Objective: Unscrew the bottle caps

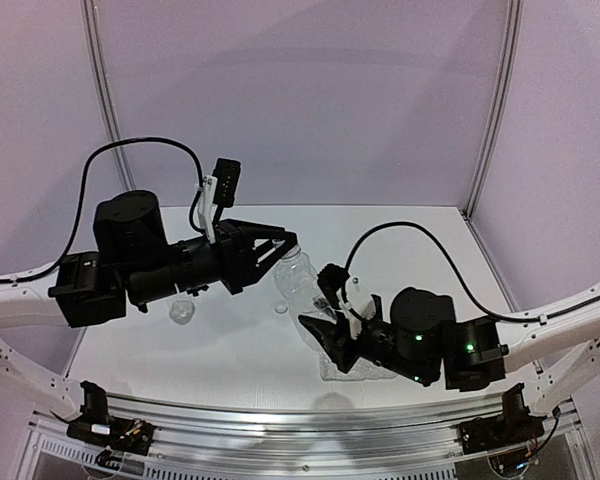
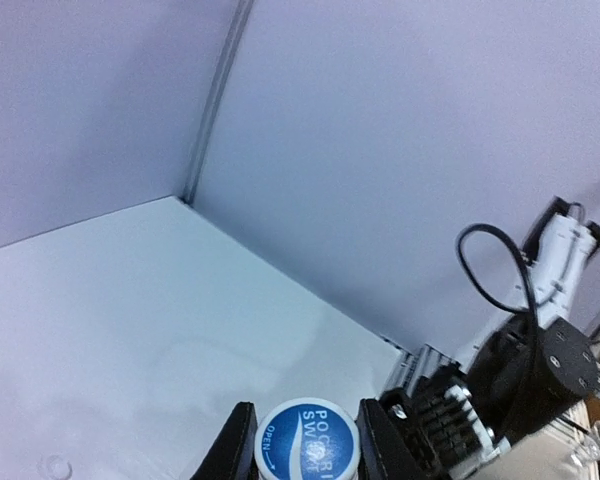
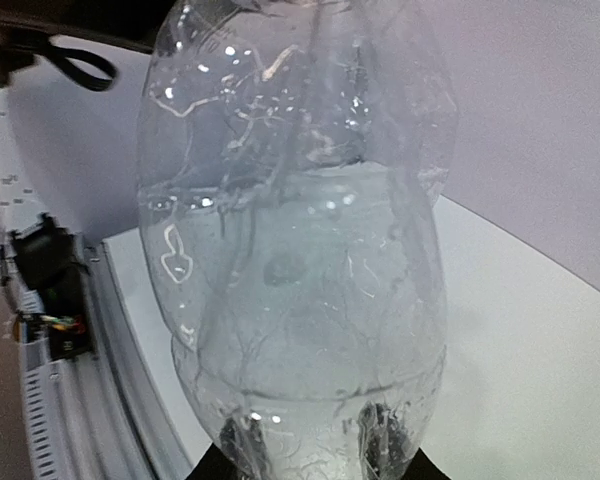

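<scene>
A clear crinkled bottle (image 1: 294,281) is held in the air between both arms, tilted. My left gripper (image 1: 283,243) is shut on its cap. In the left wrist view the cap (image 2: 309,452) is white with a blue printed top and sits squeezed between my two fingers (image 2: 238,446). My right gripper (image 1: 320,322) is shut on the bottle's lower end. In the right wrist view the bottle (image 3: 300,250) fills the frame, and my fingertips (image 3: 242,447) show dark through its base.
A second clear bottle (image 1: 338,369) lies on the white table (image 1: 230,350) under my right arm. A third small clear bottle (image 1: 183,312) sits by my left arm. A loose small cap (image 1: 280,307) lies mid-table, and one shows in the left wrist view (image 2: 53,466). Grey walls enclose the table.
</scene>
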You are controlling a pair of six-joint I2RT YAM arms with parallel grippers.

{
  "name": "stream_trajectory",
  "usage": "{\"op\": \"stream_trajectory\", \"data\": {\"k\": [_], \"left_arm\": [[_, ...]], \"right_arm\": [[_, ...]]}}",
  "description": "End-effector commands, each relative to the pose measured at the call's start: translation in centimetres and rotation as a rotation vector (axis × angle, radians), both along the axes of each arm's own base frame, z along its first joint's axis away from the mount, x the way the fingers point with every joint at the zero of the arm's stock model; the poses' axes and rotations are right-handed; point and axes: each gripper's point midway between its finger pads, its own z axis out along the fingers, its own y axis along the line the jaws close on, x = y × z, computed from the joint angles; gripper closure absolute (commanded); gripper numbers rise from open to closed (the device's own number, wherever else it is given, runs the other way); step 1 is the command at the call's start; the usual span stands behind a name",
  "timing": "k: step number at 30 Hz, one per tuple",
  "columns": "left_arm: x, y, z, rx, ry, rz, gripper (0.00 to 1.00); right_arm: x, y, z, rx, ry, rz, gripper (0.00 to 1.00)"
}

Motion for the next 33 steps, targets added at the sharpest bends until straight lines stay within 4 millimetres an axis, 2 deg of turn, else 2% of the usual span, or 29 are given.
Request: {"op": "stream_trajectory", "data": {"k": [1,4,7,11,14,16,19,21,27,30,33], "left_arm": [[3.6,0.6,-4.4,0.100,0.163,0.245,0.82],[4.0,0.4,-5.1,0.116,0.185,0.274,0.80],[3.9,0.5,-5.1,0.114,0.186,0.269,0.73],[3.1,0.5,-4.2,0.096,0.146,0.212,0.48],[1.0,0.3,-3.1,0.094,0.067,0.081,0.28],[-0.2,0.8,-1.8,0.088,0.001,0.022,0.19],[-1.4,2.5,-0.8,0.079,-0.079,-0.022,0.11],[-2.7,3.2,-0.5,0.066,-0.113,-0.105,0.10],[-7.4,4.9,2.1,-0.022,-0.220,-0.331,0.13],[-8.7,4.8,2.5,-0.049,-0.249,-0.399,0.13],[-9.0,4.1,2.3,-0.043,-0.259,-0.433,0.13]], "right_arm": [[3.7,-1.2,-1.8,-0.120,-0.040,-0.264,0.66],[3.7,-1.3,-1.9,-0.113,-0.041,-0.263,0.65],[3.4,-1.4,-1.6,-0.097,-0.039,-0.245,0.64],[3.0,-1.3,-1.5,-0.092,-0.034,-0.211,0.64],[2.3,-0.9,-1.4,-0.086,-0.026,-0.160,0.64],[1.6,-0.7,-1.2,-0.073,-0.019,-0.109,0.64],[-0.2,-0.4,-0.3,-0.030,-0.011,0.011,0.64],[-1.7,-0.5,0.1,0.009,-0.008,0.110,0.64],[-7.0,-0.6,1.9,0.092,0.002,0.422,0.63],[-7.7,-0.7,2.2,0.105,0.007,0.456,0.63],[-8.7,-0.5,2.2,0.104,0.018,0.518,0.63]]}}
